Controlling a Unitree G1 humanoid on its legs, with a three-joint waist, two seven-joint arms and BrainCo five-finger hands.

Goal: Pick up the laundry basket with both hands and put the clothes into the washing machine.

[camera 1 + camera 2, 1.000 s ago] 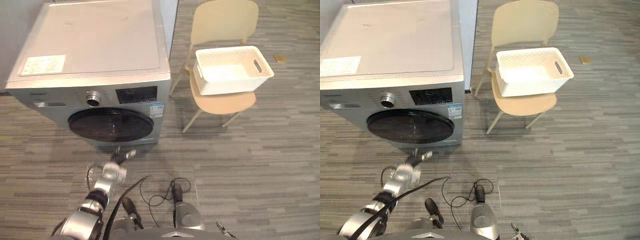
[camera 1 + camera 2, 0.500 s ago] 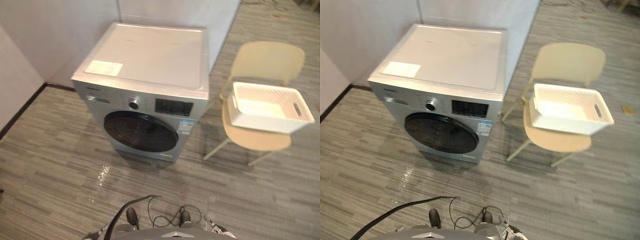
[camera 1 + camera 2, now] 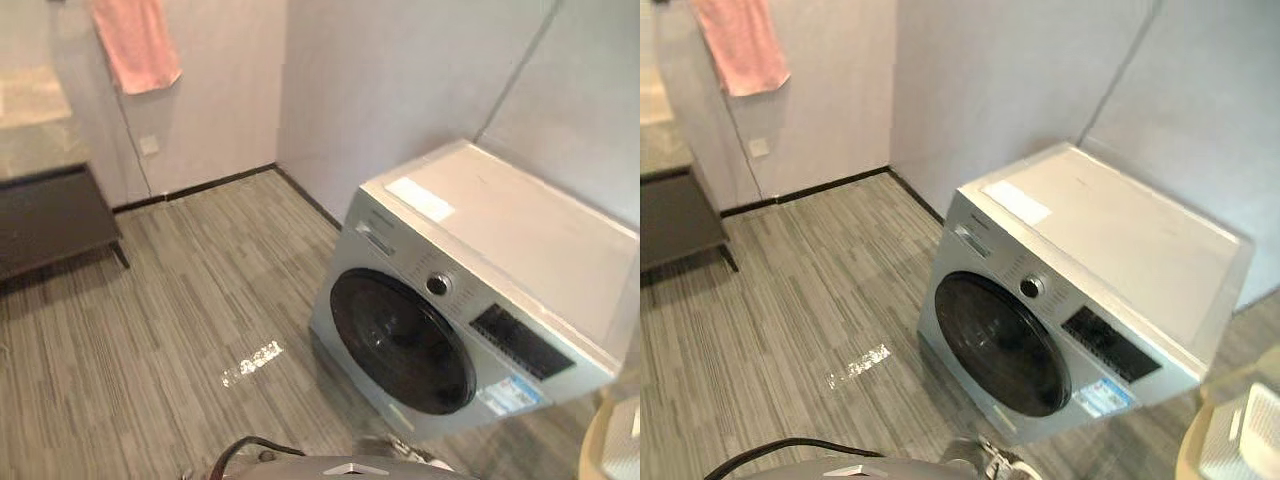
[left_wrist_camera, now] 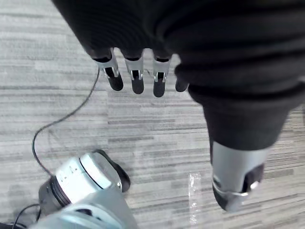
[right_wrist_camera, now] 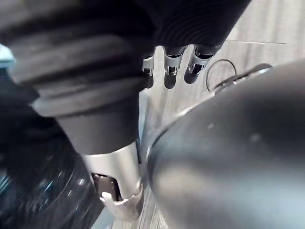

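Left eye view: a silver-grey front-loading washing machine point(image 3: 470, 300) stands at the right against a pale wall, its round dark glass door point(image 3: 402, 340) closed and its flat top bare apart from a white label. A pink towel point(image 3: 135, 45) hangs on the wall at the upper left, above a low dark cabinet point(image 3: 50, 215), and a grey wood-pattern plank floor point(image 3: 170, 300) stretches between cabinet and machine. Right eye view: the same scene; at the lower right corner, just beside the machine's right flank, shows part of a white lattice-walled plastic laundry basket point(image 3: 1240, 445), resting on a beige chair point(image 3: 1190, 455) whose seat edge curves beneath it. What the basket contains cannot be told. Left wrist view: the left hand point(image 4: 137, 81) hangs over the plank floor, its silver dark-tipped fingers straight and loose in a row, the thumb point(image 4: 236, 176) held apart from them, with nothing in its grasp. Right wrist view: the right hand point(image 5: 171, 64) likewise hangs above the floor, fingers relaxed and unclenched, its thumb point(image 5: 116, 176) standing off to one side, nothing held. The basket lies well apart from both hands and neither hand touches it.
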